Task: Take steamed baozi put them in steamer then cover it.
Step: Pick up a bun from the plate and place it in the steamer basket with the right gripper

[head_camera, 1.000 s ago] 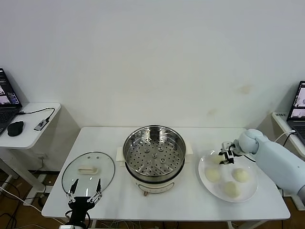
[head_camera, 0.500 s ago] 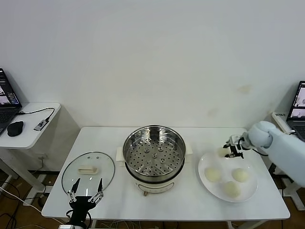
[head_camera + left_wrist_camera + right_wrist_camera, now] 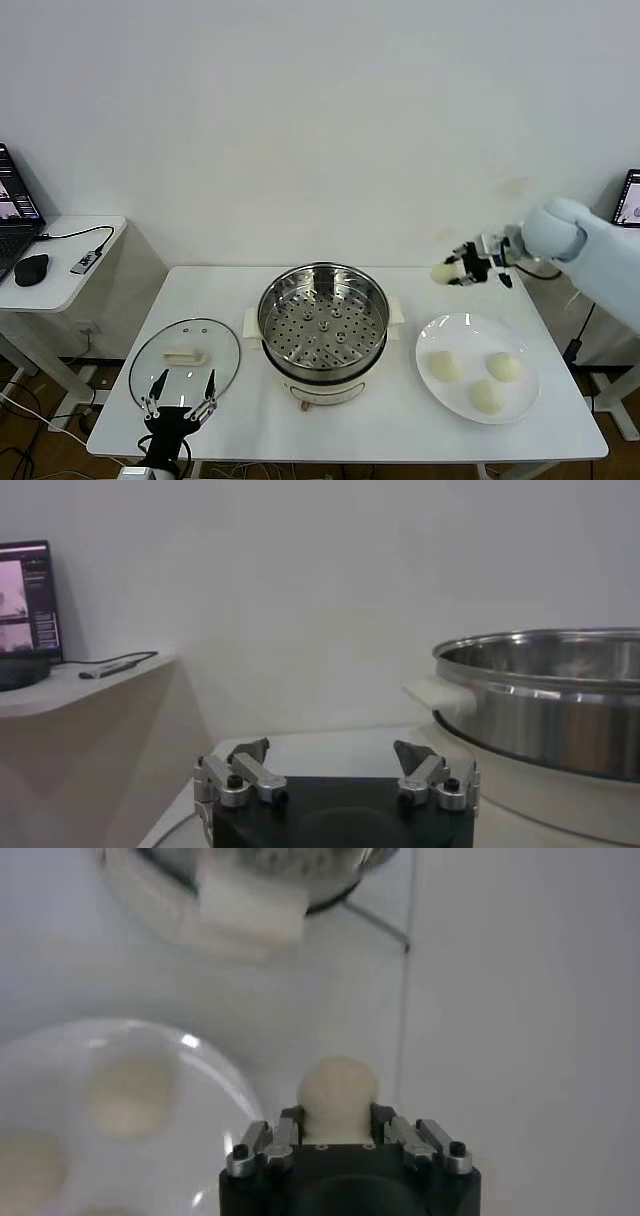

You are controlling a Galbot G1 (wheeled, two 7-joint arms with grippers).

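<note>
Item: my right gripper (image 3: pixel 462 272) clenched one baozi (image 3: pixel 447 272), raised between steamer (image 3: pixel 324 320) and plate (image 3: pixel 478 372); left gripper (image 3: pixel 178 397) spread, idle.

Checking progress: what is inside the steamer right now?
Nothing: the steamer shows only its bare perforated floor. One baozi is in the right gripper; three sit on the plate.

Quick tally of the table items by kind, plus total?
Baozi: 4, with 3 on the plate and 1 held in the right tool
Plate: 1
Steamer: 1
Glass cover: 1
Total: 7
</note>
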